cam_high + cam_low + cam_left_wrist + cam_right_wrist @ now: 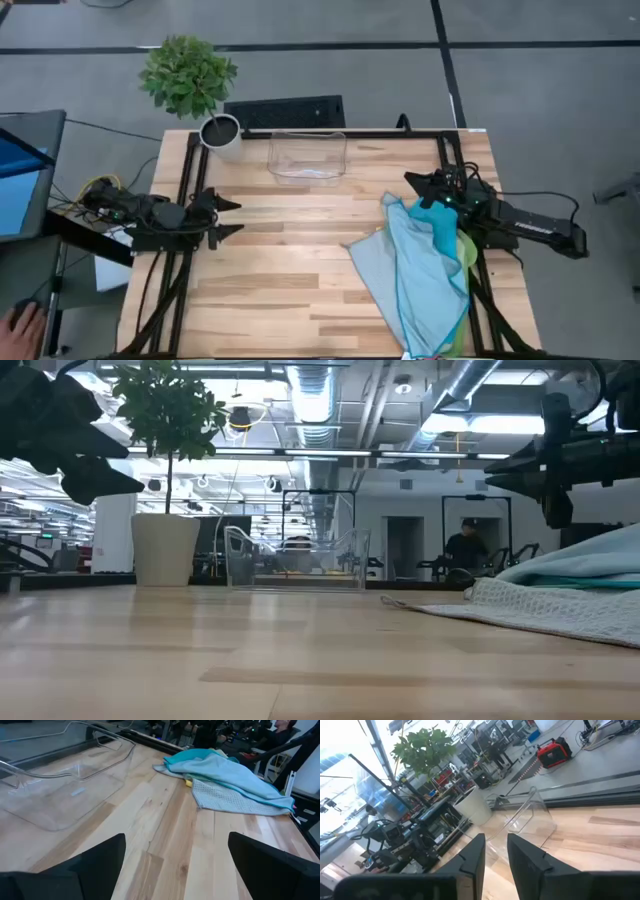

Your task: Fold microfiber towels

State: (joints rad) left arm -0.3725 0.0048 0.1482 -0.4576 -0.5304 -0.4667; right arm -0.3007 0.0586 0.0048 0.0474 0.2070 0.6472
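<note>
My left gripper (pixel 232 217) hung over the left edge of the light wooden tabletop (pixel 290 270), its dark fingers (pixel 95 860) spread wide and holding nothing. My right gripper (pixel 415 190) hovered above the right edge, just past the far end of the soft microfiber towels (pixel 420 265), its jaws drawn close with a narrow gap between them and nothing gripped. The towels lay in a loose heap along the right edge, a light blue one (pixel 225 772) on top, teal and lime green cloths showing beneath. A clear plastic bin (pixel 307 157) stood at the far edge, beside a white pot with a leafy green plant (pixel 190 75) at the far left corner.
</note>
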